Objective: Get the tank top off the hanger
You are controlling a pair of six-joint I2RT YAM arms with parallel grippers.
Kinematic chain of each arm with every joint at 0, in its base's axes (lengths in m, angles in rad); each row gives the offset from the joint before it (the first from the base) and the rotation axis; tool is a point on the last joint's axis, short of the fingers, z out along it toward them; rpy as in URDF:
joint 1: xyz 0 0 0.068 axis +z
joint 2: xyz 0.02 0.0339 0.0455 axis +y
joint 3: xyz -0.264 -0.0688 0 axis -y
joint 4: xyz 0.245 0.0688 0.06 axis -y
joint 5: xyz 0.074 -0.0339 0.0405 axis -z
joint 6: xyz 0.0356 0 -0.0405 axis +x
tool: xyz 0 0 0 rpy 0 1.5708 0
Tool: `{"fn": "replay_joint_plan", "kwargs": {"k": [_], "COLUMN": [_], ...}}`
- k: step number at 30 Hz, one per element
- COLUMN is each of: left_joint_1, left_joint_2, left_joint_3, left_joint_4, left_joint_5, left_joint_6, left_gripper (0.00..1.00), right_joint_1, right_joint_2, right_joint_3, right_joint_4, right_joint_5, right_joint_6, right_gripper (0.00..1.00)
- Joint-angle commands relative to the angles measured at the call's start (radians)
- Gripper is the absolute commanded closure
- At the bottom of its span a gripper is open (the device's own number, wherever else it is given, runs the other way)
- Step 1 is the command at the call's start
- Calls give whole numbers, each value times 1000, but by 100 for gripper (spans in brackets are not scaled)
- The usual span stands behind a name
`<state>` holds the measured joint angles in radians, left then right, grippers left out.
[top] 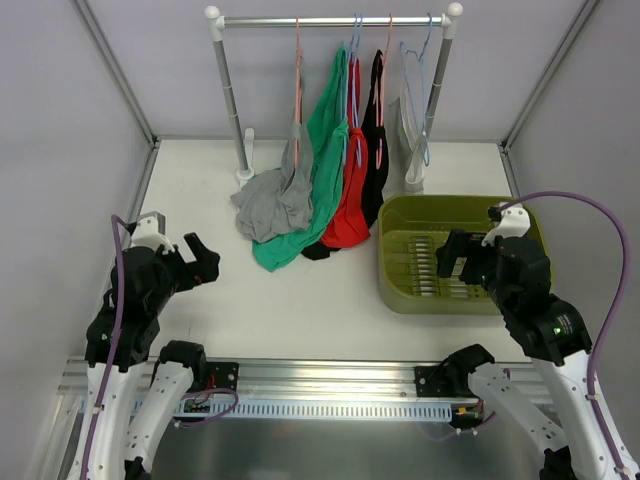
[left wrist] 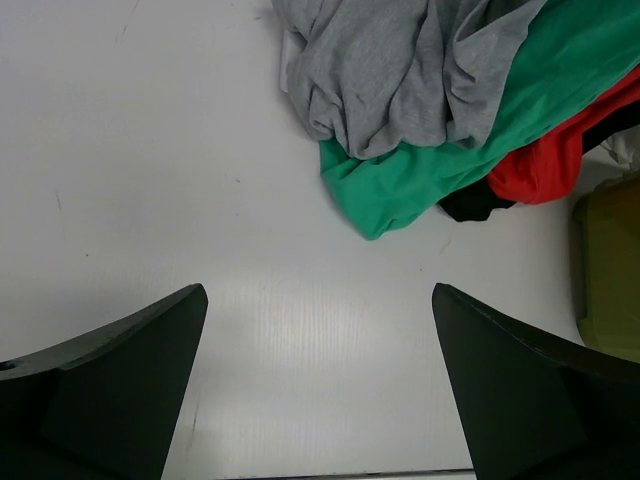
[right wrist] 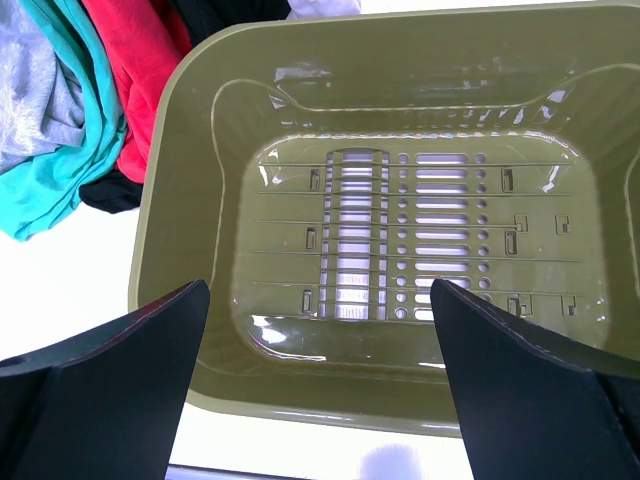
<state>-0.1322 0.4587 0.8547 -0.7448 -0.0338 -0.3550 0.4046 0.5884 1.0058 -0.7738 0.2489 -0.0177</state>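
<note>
The white table (top: 190, 190) fills most of the top view. A clothes rack (top: 330, 20) stands at its upper centre, and one olive basket (top: 392, 280), with nothing in it, sits at the right.

Five garments hang from the bar side by side: gray (top: 272, 205), green (top: 325, 170), red (top: 348, 205), black and white. Their long axes run from the bar down the frame, drifting toward the lower left, and the hems lie pooled on the table. The task does not say which is the tank top, but all five are on hangers, so none has come off yet.

The hanger hooks (top: 297, 45) are thin and overlap. I count at least four, and the one furthest right holds a white garment.

The left arm's fingers (left wrist: 120, 380) are spread wide apart and hold nothing. The gray and green heap lies ahead of them, in the upper right of the left wrist view. The right arm's fingers (right wrist: 110, 390) are also spread and empty, poised over the basket, with the clothes off to the upper left of their view.

I judge the left arm nearer to the gray and green hems, while the hooks on the bar are well away from both arms.
</note>
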Motion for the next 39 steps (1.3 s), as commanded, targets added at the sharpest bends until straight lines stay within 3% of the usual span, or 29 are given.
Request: {"fn": "replay_joint_plan", "kwargs": {"k": [1, 8, 11, 14, 19, 20, 22, 25, 28, 29, 34, 36, 39], "left_joint_1": [-12, -12, -12, -44, -294, -306, -322, -342, -365, -368, -368, -368, -377], "left_joint_2": [31, 184, 328, 530, 941, 1004, 1155, 1365, 1526, 1551, 1608, 1615, 1611], "left_joint_3": [15, 202, 387, 677, 1053, 1178, 1285, 1535, 1711, 1737, 1703, 1686, 1678], "left_joint_4": [25, 27, 27, 24, 25, 22, 27, 35, 56, 82, 150, 165, 176], "left_joint_5": [0, 112, 169, 221, -1, -26, -98, -104, -150, -176, -216, -230, -241], "left_joint_6": [-7, -58, -78, -85, 51, 69, 102, 180, 244, 254, 258, 251, 255], "left_gripper": [1, 1, 2, 1, 1, 1, 1, 2, 10, 24, 50, 67, 77], "right_joint_1": [3, 3, 3, 5, 5, 3, 5, 5, 5, 3, 3, 5, 3], "right_joint_2": [-1, -1, -1, -13, -58, -61, -64, -64, -90, -99, -160, -174, -177], "right_joint_3": [24, 17, 16, 19, 8, 5, 5, 8, 1, -13, -42, -49, -55], "right_joint_4": [34, 36, 27, 19, 16, 25, 28, 15, 8, 8, -11, -21, -25], "right_joint_5": [1, -74, -94, -125, -180, -192, -232, -292, -342, -362, -405, -396, -382], "right_joint_6": [2, 2, 1, 4, 9, 15, 15, 13, 15, 30, 41, 35, 25], "right_gripper": [1, 1, 0, 1, 0, 1, 0, 1, 1, 1, 1, 0, 0]}}
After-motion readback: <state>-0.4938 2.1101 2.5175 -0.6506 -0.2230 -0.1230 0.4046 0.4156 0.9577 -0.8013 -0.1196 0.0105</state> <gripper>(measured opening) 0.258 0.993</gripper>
